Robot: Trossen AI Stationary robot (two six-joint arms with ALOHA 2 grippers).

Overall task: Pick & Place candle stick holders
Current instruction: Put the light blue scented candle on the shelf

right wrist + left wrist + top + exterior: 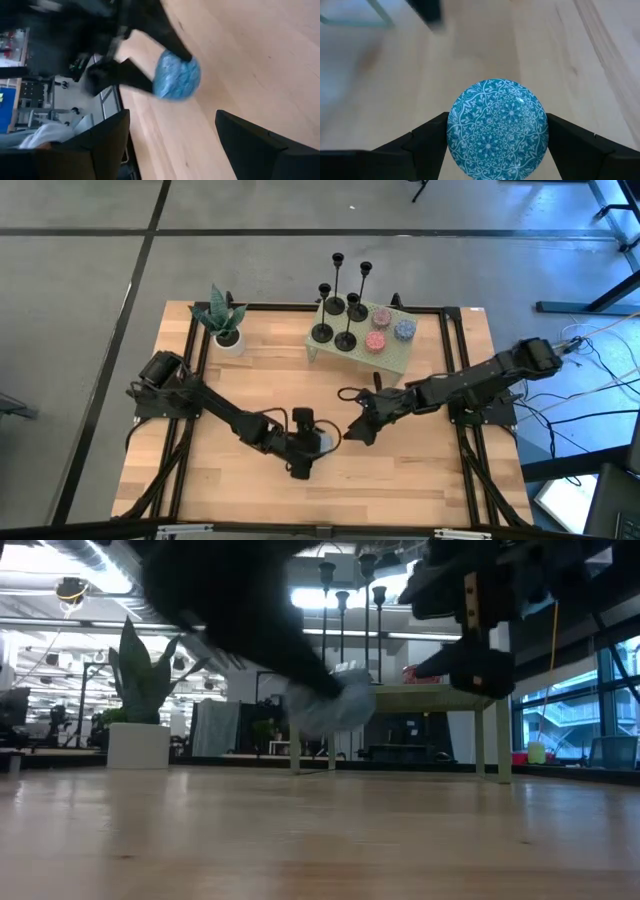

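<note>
Grey concrete floor surrounds a pale wooden table (400,490) seen from above. At its far side sits a small green stand (392,355), and the candle stick holders (345,305) crowd its left part, four slim black stems upright — beside them three small round pieces in pink and blue (390,330). A potted plant (224,323) stands at the far left corner. Down at the middle, the left gripper (318,442) reaches in from the left with a round blue tin (325,440) clamped between its fingers; the right gripper (352,432) comes in from the right, just beside it.

Low view now: the plant pot (138,745) on the left, the stand's legs (495,745) behind, candlestick tops against the ceiling lights, and the tin a pale blur above the wood.

Left wrist — the tin's (498,129) blue floral pattern fills the gap, both dark fingers (422,142) pressed on its sides.

Right wrist: its own fingers (252,142) stand wide apart, the tin ahead in the other arm's grip.
</note>
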